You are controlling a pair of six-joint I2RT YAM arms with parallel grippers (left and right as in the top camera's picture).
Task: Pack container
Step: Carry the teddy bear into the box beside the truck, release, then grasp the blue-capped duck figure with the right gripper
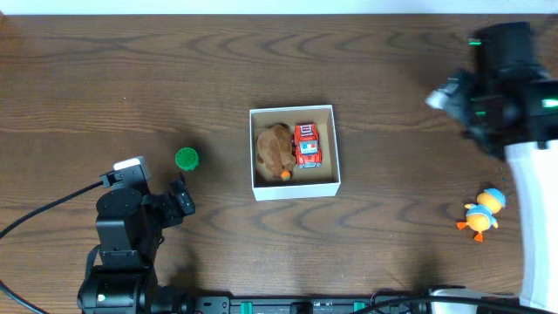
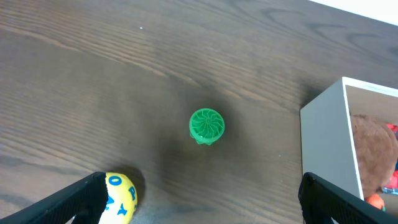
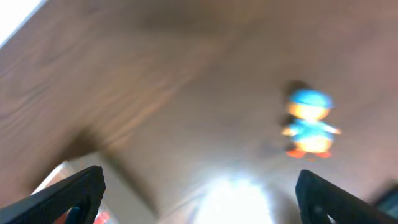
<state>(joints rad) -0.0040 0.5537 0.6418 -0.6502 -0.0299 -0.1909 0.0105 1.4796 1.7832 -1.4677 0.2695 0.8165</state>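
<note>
The container (image 1: 294, 189), a small white-walled square box, sits mid-table and holds a brown plush toy (image 1: 275, 149) and a red toy truck (image 1: 307, 144). A green round toy (image 1: 187, 158) lies to its left; in the left wrist view it (image 2: 206, 126) is ahead of my open left gripper (image 2: 202, 208). A yellow ball with blue letters (image 2: 120, 197) lies on the table below, near the left finger in that view. A blue and orange duck toy (image 1: 482, 209) lies at the right. My right gripper (image 3: 202, 205) is open and empty, raised over the table's right side, with the duck (image 3: 309, 123) in its blurred view.
The container's white wall (image 2: 323, 143) stands to the right of the left gripper (image 1: 179, 199). The right arm (image 1: 497, 78) hangs over the far right of the dark wood table. A black rail runs along the front edge (image 1: 305, 305).
</note>
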